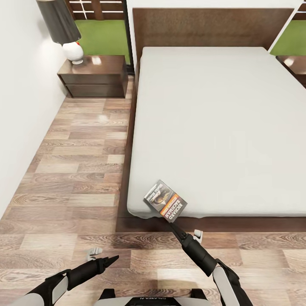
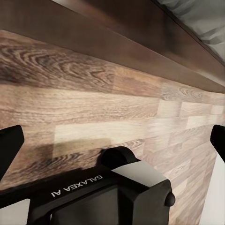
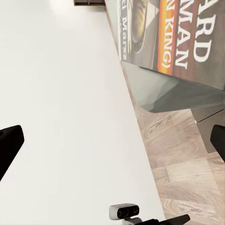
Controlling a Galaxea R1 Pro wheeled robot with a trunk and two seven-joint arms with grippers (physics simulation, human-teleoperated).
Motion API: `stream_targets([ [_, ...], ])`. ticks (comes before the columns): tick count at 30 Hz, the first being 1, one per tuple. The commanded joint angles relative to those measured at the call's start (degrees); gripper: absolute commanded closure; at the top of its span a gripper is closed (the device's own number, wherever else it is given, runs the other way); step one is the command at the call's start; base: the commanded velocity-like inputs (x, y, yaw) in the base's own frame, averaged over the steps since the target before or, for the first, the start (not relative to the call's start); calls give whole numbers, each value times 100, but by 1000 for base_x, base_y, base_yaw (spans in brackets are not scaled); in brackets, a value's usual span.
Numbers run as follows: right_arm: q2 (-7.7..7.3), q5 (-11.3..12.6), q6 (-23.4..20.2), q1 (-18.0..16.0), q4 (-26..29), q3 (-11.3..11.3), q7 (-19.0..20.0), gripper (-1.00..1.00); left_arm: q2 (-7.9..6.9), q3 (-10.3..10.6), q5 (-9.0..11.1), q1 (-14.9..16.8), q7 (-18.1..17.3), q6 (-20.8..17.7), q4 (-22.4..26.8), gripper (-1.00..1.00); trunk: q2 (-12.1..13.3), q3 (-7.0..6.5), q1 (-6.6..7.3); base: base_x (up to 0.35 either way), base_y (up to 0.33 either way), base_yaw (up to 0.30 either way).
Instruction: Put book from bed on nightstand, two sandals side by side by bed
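The book [image 1: 165, 200], dark with an orange band and white lettering, lies at the near left corner of the bed [image 1: 221, 127], its lower edge reaching over the mattress rim. My right gripper [image 1: 173, 222] sits just short of that edge, open, with the fingers wide apart and the book [image 3: 173, 42] ahead of them in the right wrist view. Low over the wood floor, my left gripper [image 1: 114, 258] is open and holds nothing. A dark brown nightstand [image 1: 94, 76] stands left of the headboard. The sandals are out of view.
A lamp [image 1: 63, 29] with a dark shade stands on the left nightstand. Part of a second nightstand [image 1: 295, 63] shows at the bed's right. A white wall [image 1: 21, 106] borders the strip of plank floor [image 1: 80, 170] left of the bed. The dark bed frame [image 2: 117, 42] runs across the left wrist view.
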State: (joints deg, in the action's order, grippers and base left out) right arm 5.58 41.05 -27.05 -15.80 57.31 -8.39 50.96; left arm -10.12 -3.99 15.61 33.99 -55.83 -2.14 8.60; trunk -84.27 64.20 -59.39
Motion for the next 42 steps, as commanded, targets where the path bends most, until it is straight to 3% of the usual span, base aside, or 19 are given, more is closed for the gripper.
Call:
stream_targets([
  [1, 5, 26, -46, -2, -1, -14, 10, -100, 1, -40, -23, 2, -24, -23, -2, -100, -1, 3, 0, 0, 0, 0],
  [21, 5, 26, -46, -2, -1, -14, 10, -100, 1, -41, -23, 2, -33, -23, 0, -100, -1, 3, 0, 0, 0, 0],
  [29, 5, 26, -46, -2, -1, -14, 10, -100, 1, -40, -23, 2, -29, -23, 1, -100, -322, 146, -176, 0, 0, 0],
  [42, 5, 26, -46, -2, -1, -14, 10, -100, 1, -40, -23, 2, -33, -23, -1, -100, -322, 146, -176, 0, 0, 0],
])
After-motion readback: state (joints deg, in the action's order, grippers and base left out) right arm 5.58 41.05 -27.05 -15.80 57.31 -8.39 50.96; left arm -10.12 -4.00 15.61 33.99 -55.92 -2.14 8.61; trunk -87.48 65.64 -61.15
